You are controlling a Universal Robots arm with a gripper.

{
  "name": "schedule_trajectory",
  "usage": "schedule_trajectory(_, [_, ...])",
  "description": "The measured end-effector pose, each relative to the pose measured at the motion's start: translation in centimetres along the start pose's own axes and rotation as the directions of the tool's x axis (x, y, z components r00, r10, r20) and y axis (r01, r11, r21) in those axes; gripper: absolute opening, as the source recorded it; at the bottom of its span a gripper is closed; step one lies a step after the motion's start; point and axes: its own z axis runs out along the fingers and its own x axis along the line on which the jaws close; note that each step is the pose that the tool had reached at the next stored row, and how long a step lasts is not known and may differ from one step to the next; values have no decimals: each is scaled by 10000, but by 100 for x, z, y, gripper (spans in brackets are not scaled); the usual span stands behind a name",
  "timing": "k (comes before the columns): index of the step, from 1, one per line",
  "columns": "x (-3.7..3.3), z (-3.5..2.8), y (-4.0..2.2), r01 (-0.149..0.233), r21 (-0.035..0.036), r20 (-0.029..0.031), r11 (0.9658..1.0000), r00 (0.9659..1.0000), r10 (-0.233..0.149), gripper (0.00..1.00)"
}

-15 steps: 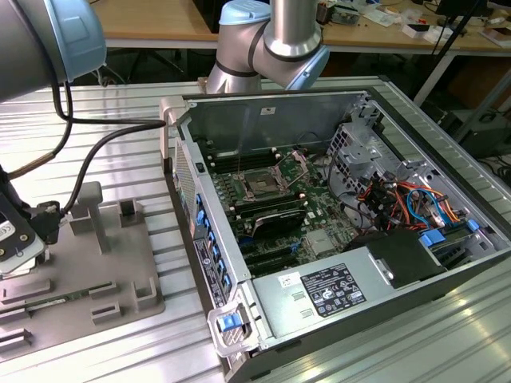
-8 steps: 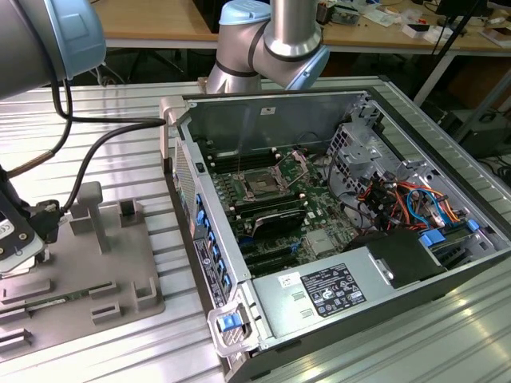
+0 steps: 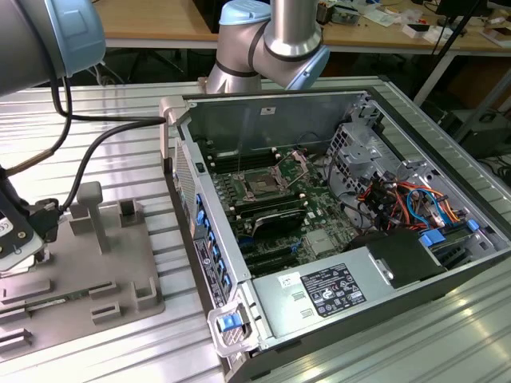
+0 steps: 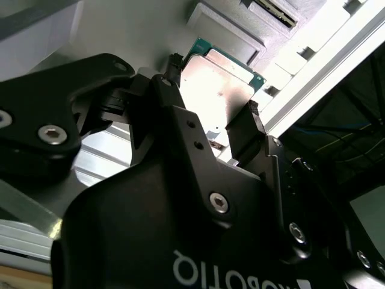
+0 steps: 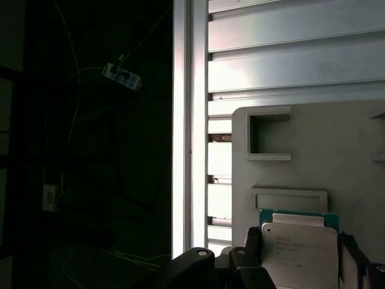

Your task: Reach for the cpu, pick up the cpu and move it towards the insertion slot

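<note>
Two black fingers point(image 4: 171, 75) of the end effector point(image 4: 212, 90) are pressing against opposite edges of the cpu point(image 4: 222, 81), seemingly clamping it at the grey tray point(image 5: 313, 150), which is sitting near the worktop point(image 3: 120, 152) edge on the exterior view's left. Farther off, the insertion slot point(image 3: 262, 183) is sitting inside the opened computer case point(image 3: 319, 295), well apart from the cpu.
</note>
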Motion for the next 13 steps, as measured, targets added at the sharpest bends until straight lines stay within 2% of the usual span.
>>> schedule_trajectory(13, [0, -80, 3, 0, -1, 1, 10000, 10000, 0, 55])
